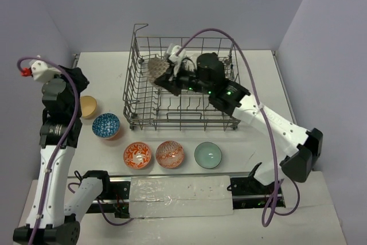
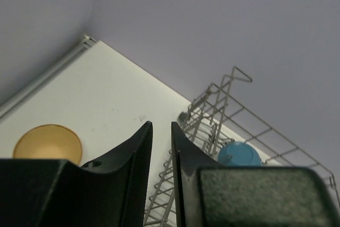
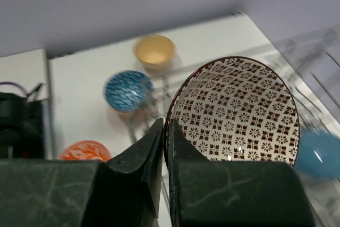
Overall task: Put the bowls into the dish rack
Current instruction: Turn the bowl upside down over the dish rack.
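Left gripper (image 2: 161,127) hung narrowly parted and empty near the tan bowl (image 2: 48,143). Four more bowls (image 1: 137,155) waited on the table (image 1: 258,84). My right gripper (image 3: 164,131) pinched the patterned bowl (image 3: 234,110) by its rim high above the dish rack (image 1: 135,84), seemingly unseated; next I had to seat it, then release.

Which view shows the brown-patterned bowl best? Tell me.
Right wrist: the brown-patterned bowl shows large right of centre, rim pinched by the right claw. Top view shows it small, partly hidden; left wrist misses it.
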`<state>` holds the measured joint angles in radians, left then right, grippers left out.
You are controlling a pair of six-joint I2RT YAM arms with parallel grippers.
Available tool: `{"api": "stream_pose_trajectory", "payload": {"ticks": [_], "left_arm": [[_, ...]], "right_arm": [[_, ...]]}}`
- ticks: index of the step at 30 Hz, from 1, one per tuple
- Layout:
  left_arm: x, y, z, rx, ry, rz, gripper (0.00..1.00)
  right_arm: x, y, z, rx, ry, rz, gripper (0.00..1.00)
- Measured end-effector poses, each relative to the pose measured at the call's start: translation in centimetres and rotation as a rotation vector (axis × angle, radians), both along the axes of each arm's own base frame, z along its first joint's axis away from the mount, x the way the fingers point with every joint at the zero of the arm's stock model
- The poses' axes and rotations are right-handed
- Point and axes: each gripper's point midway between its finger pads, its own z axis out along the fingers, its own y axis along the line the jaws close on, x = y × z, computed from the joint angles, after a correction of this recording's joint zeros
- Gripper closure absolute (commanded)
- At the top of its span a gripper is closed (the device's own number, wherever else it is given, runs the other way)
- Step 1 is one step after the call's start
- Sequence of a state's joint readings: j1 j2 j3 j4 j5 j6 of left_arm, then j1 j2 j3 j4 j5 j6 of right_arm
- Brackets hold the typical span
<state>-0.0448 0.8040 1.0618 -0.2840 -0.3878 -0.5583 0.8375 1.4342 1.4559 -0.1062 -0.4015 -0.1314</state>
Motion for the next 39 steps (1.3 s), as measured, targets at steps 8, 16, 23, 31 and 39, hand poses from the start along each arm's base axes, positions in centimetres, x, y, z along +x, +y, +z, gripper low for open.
{"api": "stream_pose_trajectory", "payload": {"ticks": [8, 16, 23, 31, 39], "left_arm": [[3.6, -2.6, -4.6, 0.021, 0.112, -0.146, 0.73], [3.9, -3.8, -6.5, 0.027, 0.144, -0.219, 0.73], [3.9, -5.0, -6.5, 0.023, 0.140, -0.279, 0.73], [3.9, -5.5, -6.5, 0.021, 0.140, -0.304, 0.72], [3.9, -5.6, -6.5, 0.020, 0.140, -0.312, 0.72]], "right_arm": [[4.8, -10.1, -1.0, 0.034, 0.076, -0.339, 1.00], [9.1, -16.3, -3.3, 0.127, 0.242, -0.543, 1.00], [12.9, -19.3, -5.9, 0.259, 0.446, -0.582, 1.00], [14.7, -19.2, -8.1, 0.327, 0.592, -0.543, 1.00], [17.7, -21.1, -8.3, 0.423, 0.683, -0.526, 1.00]]}}
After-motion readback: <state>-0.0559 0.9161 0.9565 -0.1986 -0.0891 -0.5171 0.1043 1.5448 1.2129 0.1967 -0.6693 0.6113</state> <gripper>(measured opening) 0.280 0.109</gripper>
